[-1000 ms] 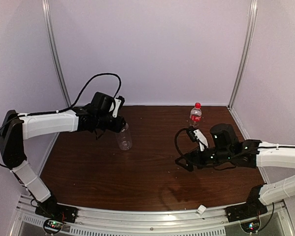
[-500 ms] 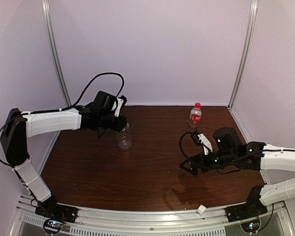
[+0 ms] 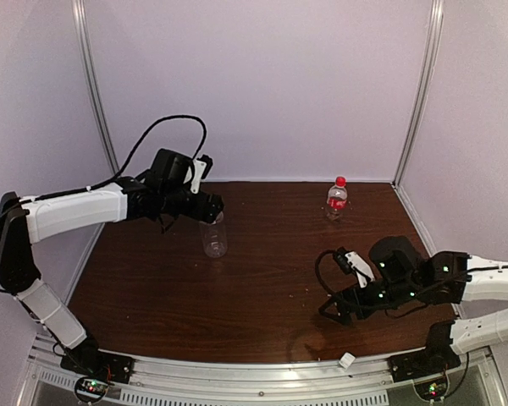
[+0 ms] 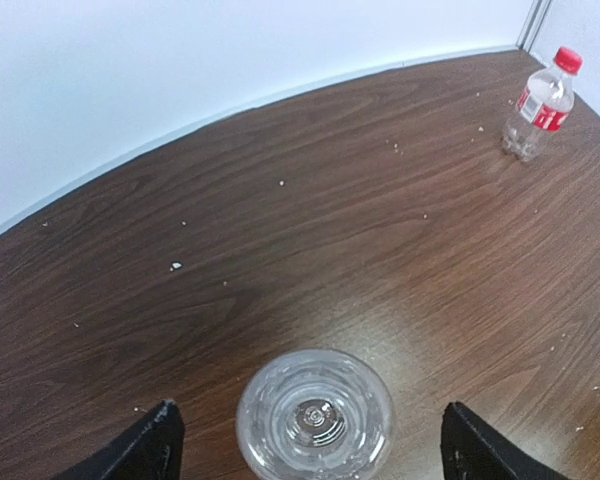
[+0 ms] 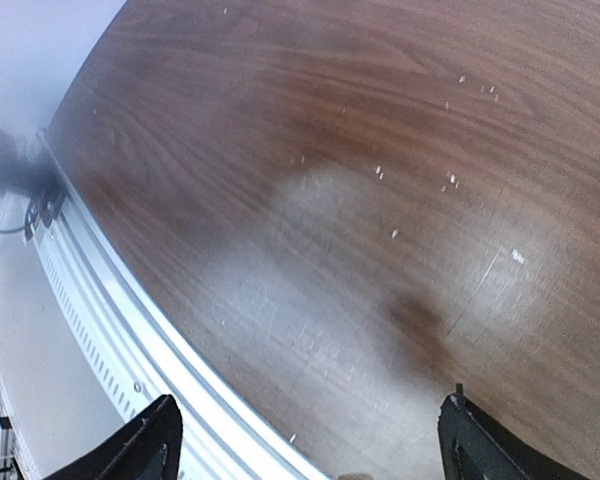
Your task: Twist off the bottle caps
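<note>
Left gripper (image 4: 308, 435) straddles the plain clear plastic bottle (image 4: 315, 395), fingers spread wide. Right gripper (image 5: 308, 435), fingers apart, hangs over the brown tabletop (image 5: 380, 150).

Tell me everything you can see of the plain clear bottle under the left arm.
The plain bottle is small, clear plastic, unlabelled. It stands upright on the brown wooden table, left of centre. From above its neck looks open, no cap on it. The left pincer hangs over it, wide open, fingers clear of it on both sides. Only the table touches it.
</note>
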Action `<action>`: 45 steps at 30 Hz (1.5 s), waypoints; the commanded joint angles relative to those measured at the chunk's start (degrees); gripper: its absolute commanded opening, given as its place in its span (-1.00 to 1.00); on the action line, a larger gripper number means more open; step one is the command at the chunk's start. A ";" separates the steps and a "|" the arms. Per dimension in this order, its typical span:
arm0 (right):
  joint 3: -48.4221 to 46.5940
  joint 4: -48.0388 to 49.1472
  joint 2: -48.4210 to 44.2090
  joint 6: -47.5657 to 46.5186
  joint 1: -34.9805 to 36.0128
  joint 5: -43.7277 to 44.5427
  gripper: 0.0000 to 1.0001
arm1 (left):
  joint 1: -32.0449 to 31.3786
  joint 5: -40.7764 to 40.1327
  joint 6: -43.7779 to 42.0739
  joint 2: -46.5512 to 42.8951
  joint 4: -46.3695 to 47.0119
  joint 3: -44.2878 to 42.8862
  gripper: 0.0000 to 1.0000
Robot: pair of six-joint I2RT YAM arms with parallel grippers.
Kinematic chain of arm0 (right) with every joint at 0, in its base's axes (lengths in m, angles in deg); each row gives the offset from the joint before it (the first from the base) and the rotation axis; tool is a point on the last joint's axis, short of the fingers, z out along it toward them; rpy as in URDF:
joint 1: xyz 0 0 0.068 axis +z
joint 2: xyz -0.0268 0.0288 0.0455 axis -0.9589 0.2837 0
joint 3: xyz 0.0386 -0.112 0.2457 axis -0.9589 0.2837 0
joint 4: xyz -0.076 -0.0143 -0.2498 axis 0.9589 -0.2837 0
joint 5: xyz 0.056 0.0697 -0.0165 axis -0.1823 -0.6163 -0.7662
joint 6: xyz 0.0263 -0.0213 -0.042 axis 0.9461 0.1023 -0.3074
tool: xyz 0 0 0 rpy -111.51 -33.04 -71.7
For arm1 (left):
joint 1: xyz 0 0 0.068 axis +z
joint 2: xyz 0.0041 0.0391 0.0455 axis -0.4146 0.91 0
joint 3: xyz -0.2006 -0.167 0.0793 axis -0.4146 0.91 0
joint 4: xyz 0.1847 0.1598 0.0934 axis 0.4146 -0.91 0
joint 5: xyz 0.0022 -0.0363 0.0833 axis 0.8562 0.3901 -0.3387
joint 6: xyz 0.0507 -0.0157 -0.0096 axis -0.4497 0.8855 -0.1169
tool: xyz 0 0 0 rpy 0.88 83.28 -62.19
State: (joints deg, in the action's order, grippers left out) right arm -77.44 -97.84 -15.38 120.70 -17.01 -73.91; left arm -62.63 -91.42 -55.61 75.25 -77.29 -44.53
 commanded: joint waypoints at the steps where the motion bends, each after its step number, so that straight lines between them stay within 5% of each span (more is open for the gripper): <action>1: 0.16 -9.93 -2.21 6.90 6.32 4.38 0.78 | 0.16 0.87 0.18 -6.01 1.27 0.97 0.89; 10: 0.89 -16.66 -0.66 15.86 18.31 6.99 0.73 | 0.16 3.90 0.74 -13.71 -0.05 3.83 0.95; 22: 2.24 -16.50 8.25 15.74 21.01 5.37 0.46 | 0.16 4.38 1.06 -17.40 -1.18 7.08 0.96; 33: 1.37 -13.66 14.54 13.19 21.10 3.95 -0.18 | 0.16 3.13 0.95 -20.11 -1.71 8.30 0.95; 45: -9.18 -7.24 21.79 4.43 20.69 7.77 -0.54 | 0.16 0.61 2.15 -22.31 -1.89 10.00 0.95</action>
State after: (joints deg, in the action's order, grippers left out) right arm -80.63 -110.35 2.96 130.27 3.87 -70.17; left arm -62.63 -89.63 -54.56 54.27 -80.35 -35.41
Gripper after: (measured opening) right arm 0.317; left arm 0.976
